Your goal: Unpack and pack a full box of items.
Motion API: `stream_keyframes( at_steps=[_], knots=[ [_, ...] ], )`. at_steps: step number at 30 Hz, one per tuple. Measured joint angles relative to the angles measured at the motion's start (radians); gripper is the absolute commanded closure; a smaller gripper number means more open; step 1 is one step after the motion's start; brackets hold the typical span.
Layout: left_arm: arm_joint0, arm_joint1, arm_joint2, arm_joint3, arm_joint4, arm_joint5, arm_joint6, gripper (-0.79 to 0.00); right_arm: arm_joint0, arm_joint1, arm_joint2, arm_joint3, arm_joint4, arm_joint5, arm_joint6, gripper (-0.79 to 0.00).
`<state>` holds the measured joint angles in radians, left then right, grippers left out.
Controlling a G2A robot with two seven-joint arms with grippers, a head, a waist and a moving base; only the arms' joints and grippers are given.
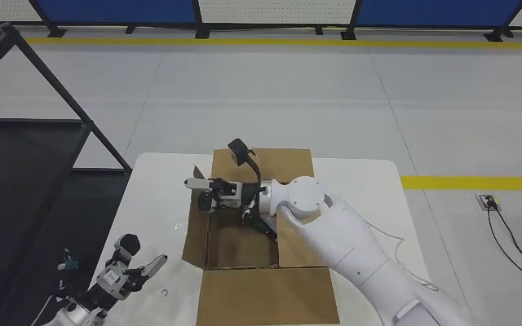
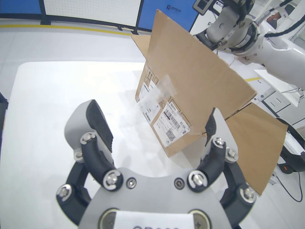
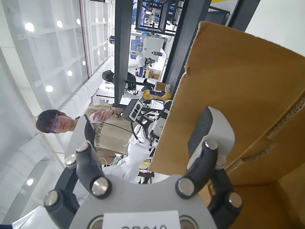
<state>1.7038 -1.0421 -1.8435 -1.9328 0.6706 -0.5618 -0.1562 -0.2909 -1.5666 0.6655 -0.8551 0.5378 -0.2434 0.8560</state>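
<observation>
An open brown cardboard box (image 1: 241, 244) stands mid-table with its flaps spread. My right gripper (image 1: 198, 185) is at the box's far left corner, its arm lying over the right side. In the right wrist view this gripper (image 3: 147, 132) is open and straddles the edge of the left flap (image 3: 228, 84), with one finger on each side. My left gripper (image 1: 142, 256) is open and holds nothing, low over the table's near left corner. From there it (image 2: 155, 120) faces the labelled side of the box (image 2: 171, 122). The box looks empty.
The white table (image 1: 155, 196) has free room left of the box. A few small clear scraps (image 1: 174, 229) lie there. A black metal frame (image 1: 49, 90) stands off the table's left edge. The box's near flap (image 1: 265, 297) hangs over the front.
</observation>
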Motion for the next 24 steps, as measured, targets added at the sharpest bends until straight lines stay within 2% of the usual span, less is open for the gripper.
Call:
stream_keyframes(
  at_steps=[6, 17, 24],
  knots=[
    [-0.008, 0.001, -0.009, -0.027, -0.033, -0.012, -0.029, -0.785, 0.011, -0.038, -0.023, 0.052, 0.025, -0.023, 0.017, -0.785],
    [-0.023, -0.001, 0.006, -0.073, -0.033, 0.022, -0.044, -0.785, 0.022, -0.091, -0.035, 0.138, 0.060, -0.067, 0.065, -0.785],
    [-0.048, 0.002, 0.023, -0.048, -0.016, 0.037, -0.107, -0.785, 0.029, -0.115, -0.031, 0.178, 0.059, -0.090, 0.087, -0.785]
  ],
)
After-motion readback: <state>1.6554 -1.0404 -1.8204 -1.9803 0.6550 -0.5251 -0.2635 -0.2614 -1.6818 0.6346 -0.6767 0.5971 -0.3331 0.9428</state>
